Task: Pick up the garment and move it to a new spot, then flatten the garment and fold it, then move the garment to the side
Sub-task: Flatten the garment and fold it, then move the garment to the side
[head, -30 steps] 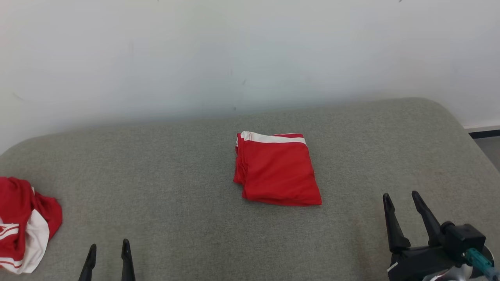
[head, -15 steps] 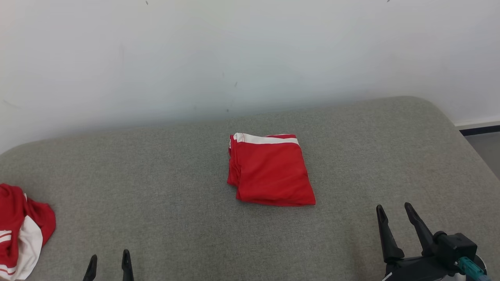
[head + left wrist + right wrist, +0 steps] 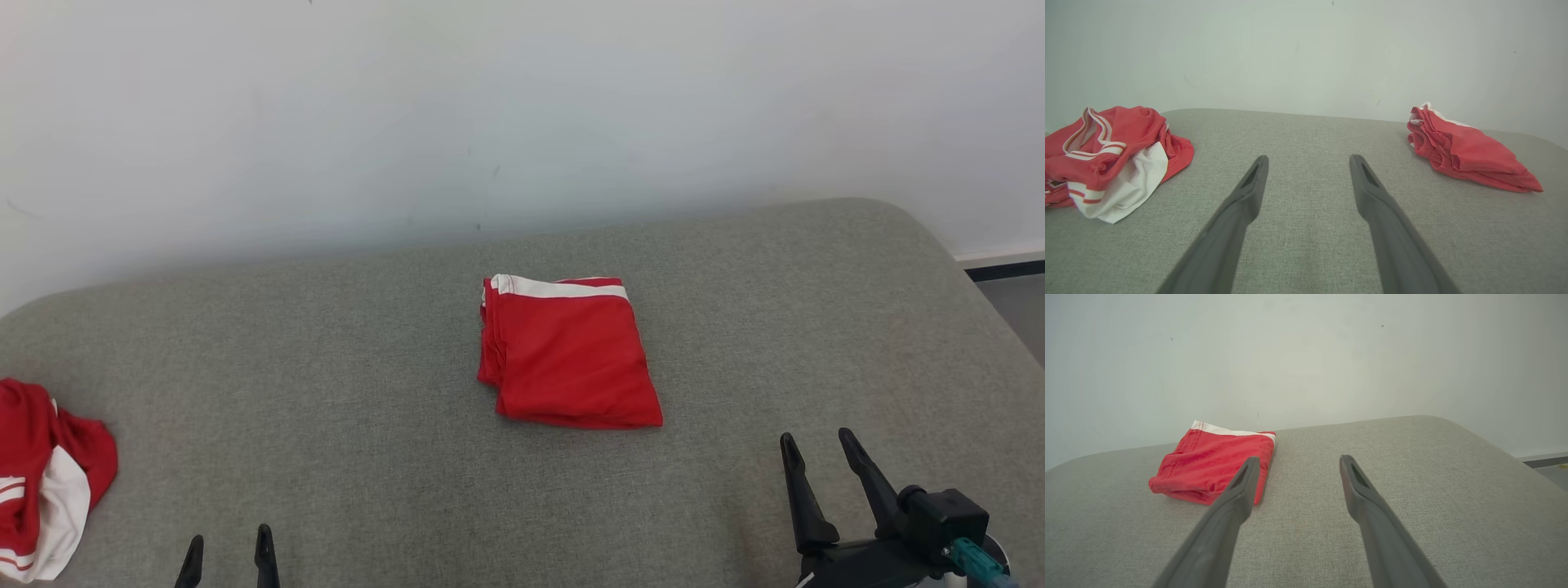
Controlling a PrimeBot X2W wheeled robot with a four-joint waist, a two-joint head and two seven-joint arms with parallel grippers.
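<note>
**Item 1.** My left end effector [image 3: 229, 535] [image 3: 1309, 158]: two long dark fingers parted wide with nothing between them, low over the near left of the grey woven padded surface [image 3: 326, 367].

**Item 2.** My right end effector [image 3: 815, 434] [image 3: 1299, 457]: likewise spread and empty, over the near right.

**Item 3.** Folded red cloth garment [image 3: 571, 359] [image 3: 1466, 151] [image 3: 1216, 461], white band along its far edge: it lies flat mid-surface, apart from both end effectors and nearer my right one. Its stacked layer edges face my left.

**Item 4.** Crumpled red-and-white garment [image 3: 41, 474] [image 3: 1114, 155]: heaped at the left margin of the surface.

**Item 5.** Plain white wall [image 3: 490, 98], behind.

**Handling note.** The fold looks finished, so I judge that the shift to the side remains.
- I should bring both end effectors in low.
- I should slip a finger under the near edge at each side and pinch every layer together.
- I should then carry the stack level, since a one-sided or shallow pinch would likely let the layers on my left splay open.

**Not determinable.**
- The kind of garment and the number of layers in the fold.
- My left end effector is cut off below its fingertips in the head view.
- The heap runs off the left edge of that view.
</note>
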